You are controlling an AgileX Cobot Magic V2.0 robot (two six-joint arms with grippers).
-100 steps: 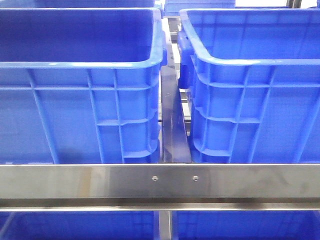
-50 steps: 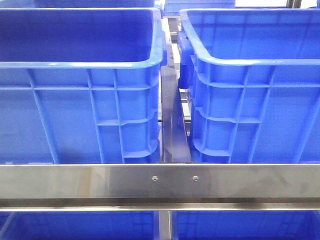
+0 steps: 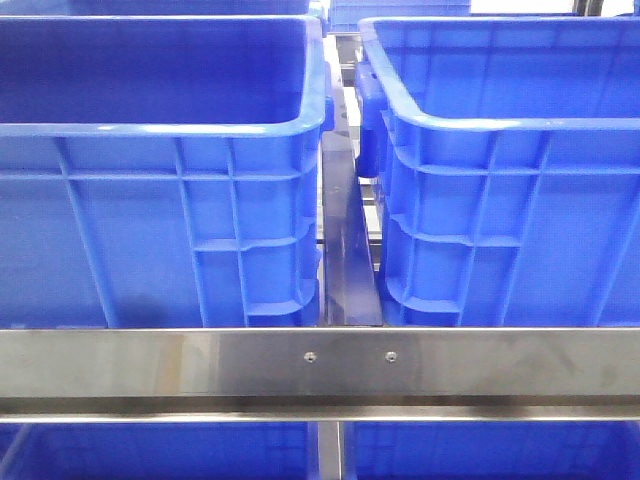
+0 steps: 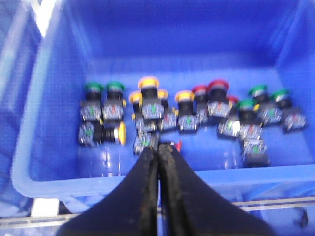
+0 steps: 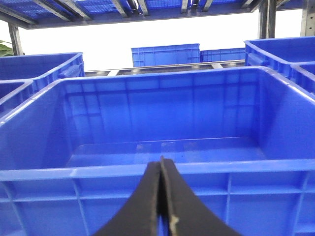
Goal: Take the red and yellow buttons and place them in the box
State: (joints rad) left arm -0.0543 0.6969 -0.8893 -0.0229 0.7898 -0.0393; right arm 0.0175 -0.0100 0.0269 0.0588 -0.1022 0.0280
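Blue crate (image 4: 44,167) beneath your left gripper (image 4: 158,150), fingers pressed together; red and yellow buttons (image 4: 147,83) lie just beyond its tips. Your right gripper (image 5: 161,162), likewise closed, faces another crate (image 5: 147,172).

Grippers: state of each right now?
Left gripper: closed, holding nothing, above the crate of buttons.
Right gripper: closed, holding nothing, facing a blue crate.
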